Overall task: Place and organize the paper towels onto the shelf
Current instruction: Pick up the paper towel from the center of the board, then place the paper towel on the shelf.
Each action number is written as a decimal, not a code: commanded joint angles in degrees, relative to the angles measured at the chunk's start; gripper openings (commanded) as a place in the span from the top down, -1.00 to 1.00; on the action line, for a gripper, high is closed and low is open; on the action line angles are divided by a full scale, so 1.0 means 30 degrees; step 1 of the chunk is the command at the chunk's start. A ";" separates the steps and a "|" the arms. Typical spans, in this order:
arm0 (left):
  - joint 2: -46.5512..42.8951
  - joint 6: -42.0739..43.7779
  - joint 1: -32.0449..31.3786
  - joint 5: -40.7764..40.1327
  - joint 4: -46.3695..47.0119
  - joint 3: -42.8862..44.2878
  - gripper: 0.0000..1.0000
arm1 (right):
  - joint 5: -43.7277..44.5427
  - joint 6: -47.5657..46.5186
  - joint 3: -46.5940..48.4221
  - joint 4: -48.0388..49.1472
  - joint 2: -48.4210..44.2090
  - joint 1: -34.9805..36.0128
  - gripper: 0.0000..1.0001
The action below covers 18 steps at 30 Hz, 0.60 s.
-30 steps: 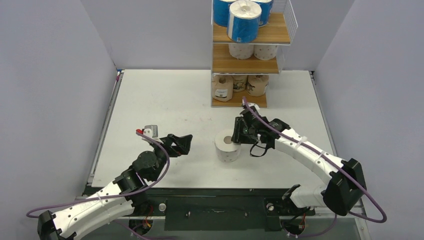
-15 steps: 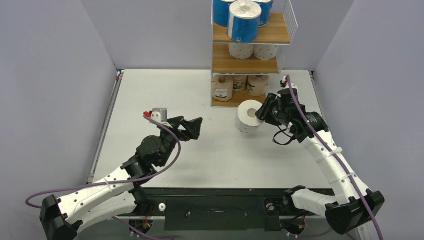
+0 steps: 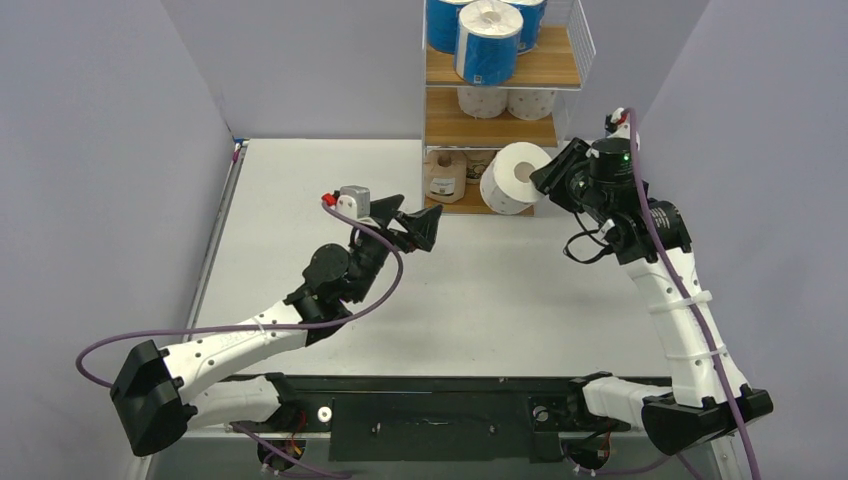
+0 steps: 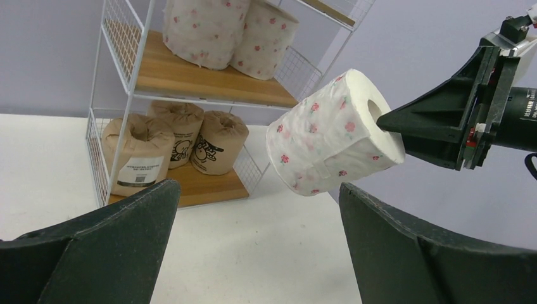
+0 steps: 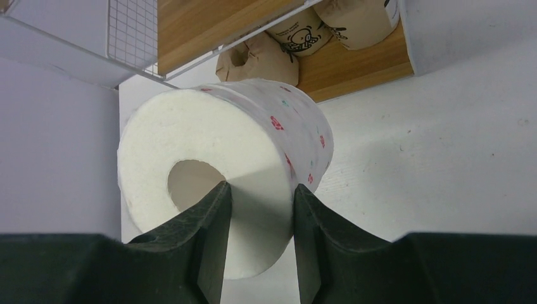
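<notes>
Near edge: both arm bases are sitting side by side, arms reaching out over the counter [image 3: 330, 190].

Left hand [image 3: 412, 224]: hanging above mid-counter, jaws spread wide, nothing between them. It is pointing toward the shelf and the other arm.

Right hand [image 3: 553, 172]: raised well above the counter on the right, partly closed and gripping a white roll [image 3: 515, 178] printed with pink dots. One finger [image 5: 202, 240] is sitting at the edge of the core hole; the other appears to be pressing on the outer wrap, so the roll's wall is being pinched between them, though the wrist view is too close to be sure of the outer contact.

Roll: being held in the air, tilted, its open core end facing the right hand. It is hanging near the shelf's front right corner, at about the level of the lower two boards, resting on no board.

Far side: the shelf [image 3: 500, 130] is standing upright at the back of the counter. Three brown rolls [image 4: 136, 155] are sitting on the bottom board, two dotted rolls [image 4: 202, 28] on the middle board, and blue rolls [image 3: 488, 42] on the top board.
</notes>
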 commanded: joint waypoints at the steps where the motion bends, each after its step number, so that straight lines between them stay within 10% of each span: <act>1: 0.0804 0.1804 -0.0374 -0.2227 0.1584 0.2867 -0.93 | 0.0215 0.0825 0.1704 0.0310 0.0178 -0.0580 0.41; 7: 0.1741 0.3676 -0.0394 -0.3479 0.2375 0.2997 -0.93 | 0.0215 0.1141 0.2518 0.0268 0.0639 -0.1094 0.40; 18: 0.5240 0.4729 0.2669 0.7013 0.6811 0.3271 -0.93 | 0.0013 0.2234 0.2794 0.1696 0.1957 -0.1189 0.40</act>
